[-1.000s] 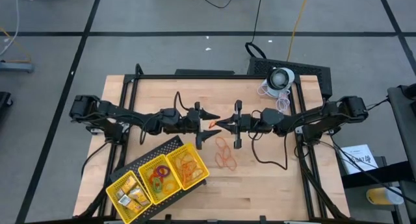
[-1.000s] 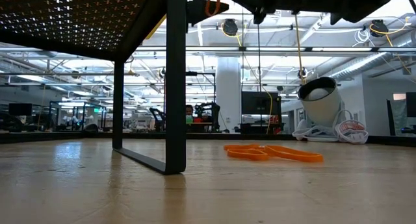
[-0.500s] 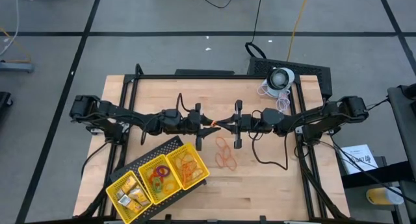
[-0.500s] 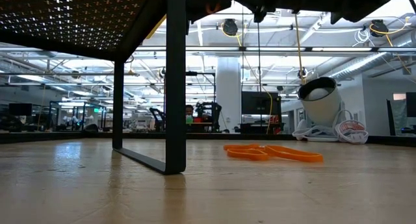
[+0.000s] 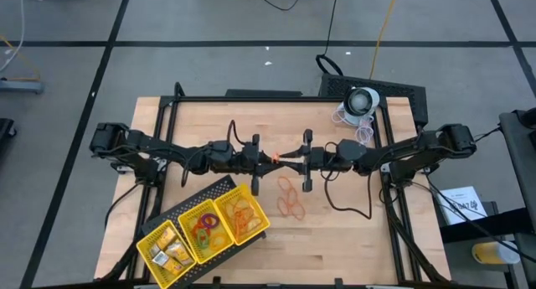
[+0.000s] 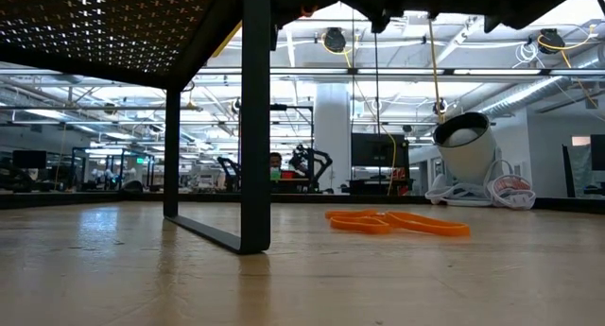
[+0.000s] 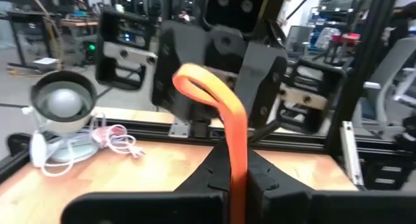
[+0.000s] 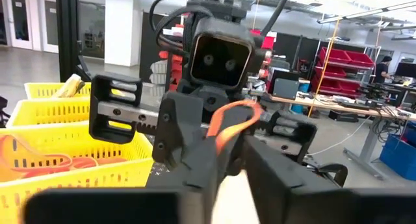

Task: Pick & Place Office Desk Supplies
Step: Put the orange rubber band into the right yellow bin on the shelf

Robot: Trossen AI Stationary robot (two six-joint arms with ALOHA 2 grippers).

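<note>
An orange rubber band [image 5: 275, 159] hangs in the air over the middle of the table, between my two grippers, which face each other tip to tip. My left gripper [image 5: 270, 159] is shut on it. My right gripper [image 5: 290, 157] stands slightly open, and the band's looped far end [image 7: 195, 76] lies between its parted fingers. More orange rubber bands [image 5: 289, 197] lie flat on the wood near the middle. The yellow three-compartment tray [image 5: 177, 212] at the near left holds yellow blocks, coloured rings and orange bands. My left gripper pinches the band's near end [image 7: 233, 160] between its two fingers, coming level from the table's left. The band stands up out of the fingers in a narrow loop, clear of the table. My right gripper has its fingers [image 7: 260, 71] on either side of the loop; whether they touch it I cannot tell.
The tray rests on a raised black perforated stand whose leg [image 6: 255, 118] shows in the low view. A white round lamp-like device [image 5: 361, 100] with a coiled white cord stands at the far right. A black frame borders the table.
My left gripper, wide open a second ago on either side of the band at my right gripper's tip, has shut on the band. Neither arm has shifted, and the band stays at the same height above the table.
</note>
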